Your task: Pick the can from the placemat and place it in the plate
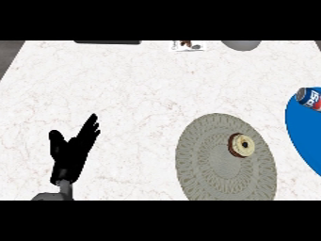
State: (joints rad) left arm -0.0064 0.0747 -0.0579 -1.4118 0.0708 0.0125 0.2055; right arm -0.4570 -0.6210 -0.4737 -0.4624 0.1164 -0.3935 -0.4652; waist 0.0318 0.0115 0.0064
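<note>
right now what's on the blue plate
A can lies tilted on the blue plate near its upper edge, at the view's right. The plate runs off the frame, so its far part is out of sight. The donut sits on the placemat, not the plate.

Bare counter (142, 89) lies open mid-view; a doughnut (241, 145) sits on the placemat (212, 174) beside the plate (305, 141).

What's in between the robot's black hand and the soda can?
In the head view, the round grey placemat with a doughnut lies between the left hand and the can.
</note>
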